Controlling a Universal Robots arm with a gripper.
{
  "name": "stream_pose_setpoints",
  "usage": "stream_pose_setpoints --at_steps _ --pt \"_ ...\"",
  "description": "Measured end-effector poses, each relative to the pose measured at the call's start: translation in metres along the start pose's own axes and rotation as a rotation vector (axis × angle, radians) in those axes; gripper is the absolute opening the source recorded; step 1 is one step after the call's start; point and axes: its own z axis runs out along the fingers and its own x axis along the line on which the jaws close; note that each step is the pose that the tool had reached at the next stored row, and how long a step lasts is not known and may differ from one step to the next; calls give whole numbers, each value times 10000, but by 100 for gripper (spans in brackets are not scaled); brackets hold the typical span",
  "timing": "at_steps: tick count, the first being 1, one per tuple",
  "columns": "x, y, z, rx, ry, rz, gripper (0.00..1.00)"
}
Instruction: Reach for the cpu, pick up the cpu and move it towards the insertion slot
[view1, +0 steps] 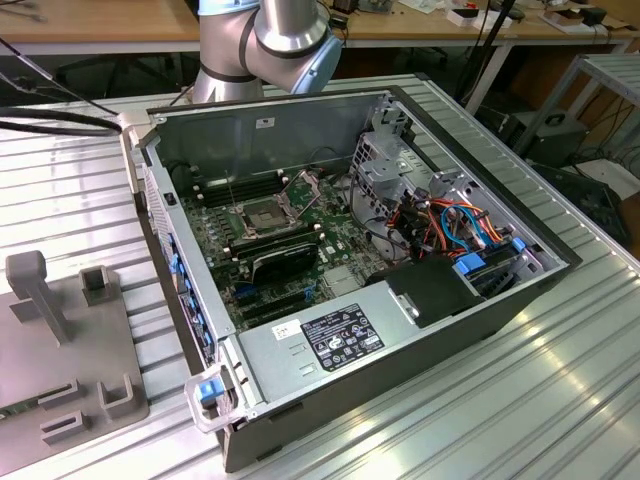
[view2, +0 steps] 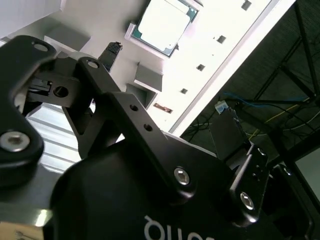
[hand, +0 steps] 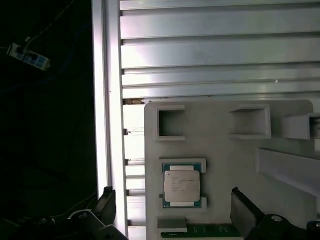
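**The cpu (hand: 183, 186) lies straight ahead of my spread fingers (hand: 106, 205)**

My gripper (hand: 171, 200) is wide open and holds nothing. The cpu rests flat in its cradle on the grey plate (hand: 225, 165), roughly centred between my two fingers and clear of both. It is not quite square: one side is slightly longer.

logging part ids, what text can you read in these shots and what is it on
cpu: faint lines of print, too small to read.
power supply label: too small to read.
end effector: white letters, cut off by the picture's edge, unreadable.
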Motion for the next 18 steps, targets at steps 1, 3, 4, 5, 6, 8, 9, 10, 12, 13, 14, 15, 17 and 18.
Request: stream_pose_setpoints --at_steps 1,3,4,5,6,8,9,10,12,13,14,15,17,18 --pt "-3 -5 15 0 1 0 99" --pt "-18 -16 66 -2 1 0 99" --pt "-22 -19 82 -3 3 1 99" --pt "-28 -24 114 -6 4 1 99" --pt "-32 -26 133 -8 5 1 99" --pt "-34 -28 168 -9 7 3 99" --pt "-36 -32 186 -9 8 2 99" --pt "-37 -37 205 -10 7 0 99" --pt "-39 -44 243 -10 6 1 99" --pt "-41 -51 277 -10 7 8 99" --pt "-44 -67 324 -10 5 55 99" --pt "-45 -87 350 -10 5 75 99" --pt "-50 -142 398 -10 3 78 99" --pt "-59 -173 426 -10 4 78 99"
